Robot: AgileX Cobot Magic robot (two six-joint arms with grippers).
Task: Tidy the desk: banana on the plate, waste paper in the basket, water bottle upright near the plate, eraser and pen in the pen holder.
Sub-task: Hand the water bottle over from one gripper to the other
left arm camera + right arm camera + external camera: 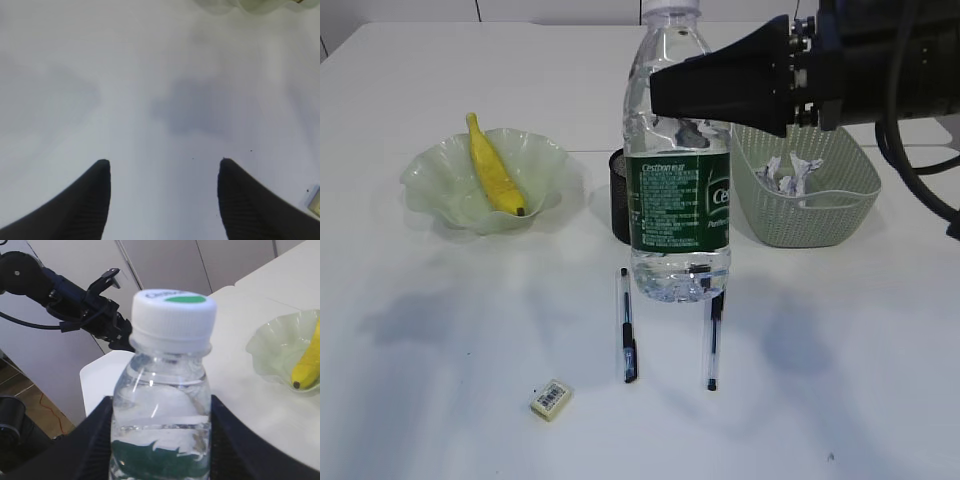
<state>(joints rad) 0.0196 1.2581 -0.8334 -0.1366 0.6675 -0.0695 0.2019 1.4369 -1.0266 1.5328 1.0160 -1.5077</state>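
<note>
Bottle: we see the water bottle (677, 160) upright and lifted, centre of the exterior view, ahead of the pens and between the plate (440, 170) and the basket (840, 210).
Right gripper: our right gripper (161, 412) is closed on the bottle's upper body, jaws pressing either side just above the green label.
Left gripper: our left gripper (164, 167) hangs over bare table (150, 75) with fingers spread wide, holding nothing.
Handling: we judge the bottle fairly heavy, since it looks nearly full; thin clear plastic, smooth and likely slippery, will dent under a hard squeeze.
Hold: we reckon the stiffer shoulder, where we grip now, suits it best.
Done: banana (495, 170) lies on the plate; waste paper (790, 175) sits in the basket.
Left over: two pens (628, 325) and eraser (551, 399) lie on the table, apart from the dark pen holder (619, 195).
</note>
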